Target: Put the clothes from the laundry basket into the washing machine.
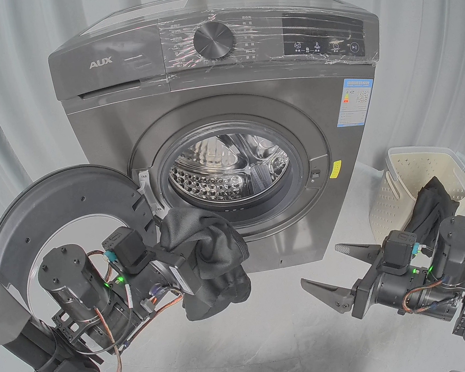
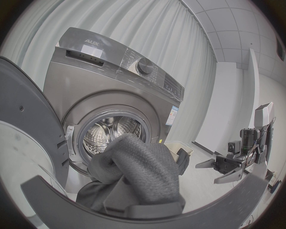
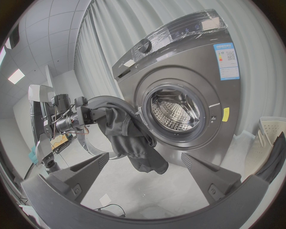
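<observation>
Left gripper [image 1: 191, 281]: my fingers are clamped on a dark garment [image 1: 212, 252]. The cloth bunches up over the fingers and covers them, and the rest hangs down in a loose fold toward the floor [image 1: 282, 333].

Around the left gripper: the bunched top of the garment sits just at the lower left edge of the drum opening [image 1: 230, 170], in front of it and not inside. The round door [image 1: 52, 210] is swung wide open to the left, right beside my left wrist, hinge side near the cloth. Perforated steel drum visible through the mouth.

Right gripper [image 1: 319, 265]: fingers spread wide, holding nothing, hanging low above the floor to the right of the washing machine [image 1: 221, 85], tips pointing left toward the hanging garment and well apart from it.

Around the right gripper: the laundry basket [image 1: 408, 169] stands on the floor at the machine's right corner, just behind my right wrist. A second dark garment [image 1: 431, 205] drapes over its near rim, partly inside, partly hanging out.

Farther out: pale curtain [image 1: 10, 81] behind the machine on both sides.
</observation>
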Tool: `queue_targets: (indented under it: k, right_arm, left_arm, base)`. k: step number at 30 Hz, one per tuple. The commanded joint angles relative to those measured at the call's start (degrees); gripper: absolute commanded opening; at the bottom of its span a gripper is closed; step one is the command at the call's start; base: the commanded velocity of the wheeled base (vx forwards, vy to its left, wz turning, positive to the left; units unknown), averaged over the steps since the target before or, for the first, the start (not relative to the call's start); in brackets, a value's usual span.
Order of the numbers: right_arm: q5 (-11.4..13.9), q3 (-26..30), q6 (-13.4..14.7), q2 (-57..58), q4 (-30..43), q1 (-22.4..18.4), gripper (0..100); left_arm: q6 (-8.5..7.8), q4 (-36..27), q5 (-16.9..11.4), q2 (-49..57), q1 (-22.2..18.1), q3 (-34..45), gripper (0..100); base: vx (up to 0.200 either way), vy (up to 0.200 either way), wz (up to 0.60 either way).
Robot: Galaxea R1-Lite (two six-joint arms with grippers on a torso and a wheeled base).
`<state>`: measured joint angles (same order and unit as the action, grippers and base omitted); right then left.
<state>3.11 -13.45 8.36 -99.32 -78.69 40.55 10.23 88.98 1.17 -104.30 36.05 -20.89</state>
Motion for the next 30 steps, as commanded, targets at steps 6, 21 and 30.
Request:
queue_targets:
  k: [6, 21, 30]
  right_arm:
    - [-6.98, -2.90, -0.36, -4.04, -1.55, -3.98, 100]
    - [-9.61, -3.08, -0.45, -3.69, -0.76, -6.62, 100]
    - [-9.61, -3.17, -0.36, -3.87, -0.94, -5.65, 100]
  left_arm:
    - [-0.47, 0.05, 6.30, -1.78, 3.06, 1.03, 0]
    - [-4.34, -0.03, 10.78, -3.19, 2.71, 0.86, 0]
    - [-4.34, 0.05, 10.96, -6.00, 2.71, 0.33, 0]
  base:
    - [0.000, 0.000, 0.00]
    - [0.000, 0.000, 0.00]
    - [0.156, 0.000, 0.00]
